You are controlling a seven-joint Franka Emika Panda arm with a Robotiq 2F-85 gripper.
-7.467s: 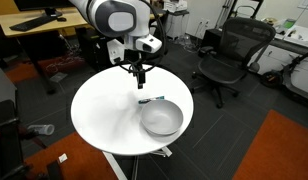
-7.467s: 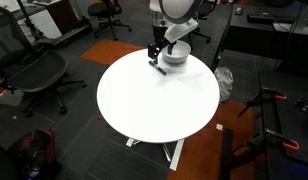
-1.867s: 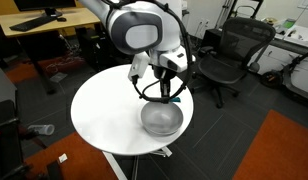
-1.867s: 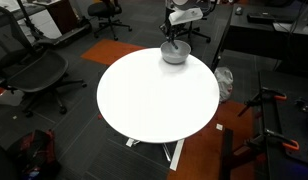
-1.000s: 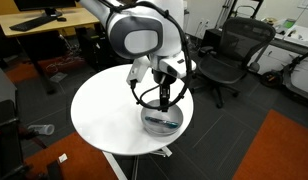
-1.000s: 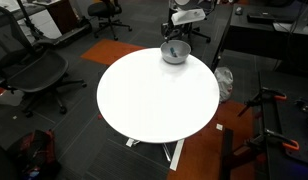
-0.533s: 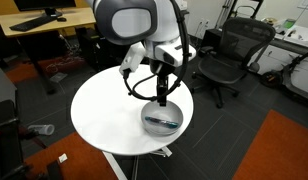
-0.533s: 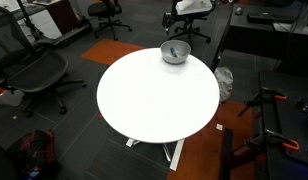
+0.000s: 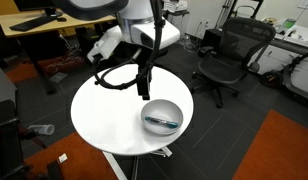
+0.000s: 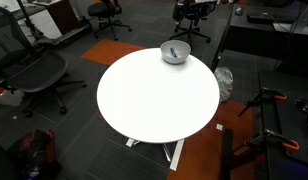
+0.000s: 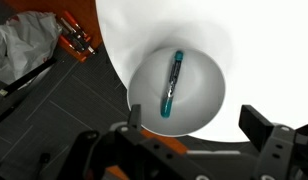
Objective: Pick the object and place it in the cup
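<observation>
In an exterior view, the black tool (image 9: 144, 90) hung pointing down above the round white worktop (image 9: 99, 115). It was just left of the shallow light-grey bowl (image 9: 159, 108) and clear of its rim. How far its fingers stood apart could not be told there. The thin dark teal-blue stick (image 9: 164, 122) lay inside the bowl, toward its near side. A black office chair (image 9: 229, 55) stood well apart at the far right.

In an exterior view from across the room, the bowl (image 10: 166, 56) sat near the far edge of the worktop (image 10: 154, 100). The stick (image 10: 174, 52) showed as a short dark line inside it.

In the wrist view, the tool (image 11: 194, 122) was spread wide, its dark fingers (image 11: 256, 122) well apart with nothing held between them. The bowl (image 11: 144, 80) lay beyond them on the worktop (image 11: 134, 25). The stick (image 11: 172, 85) rested on the bowl's floor, slightly tilted and touching neither finger.
</observation>
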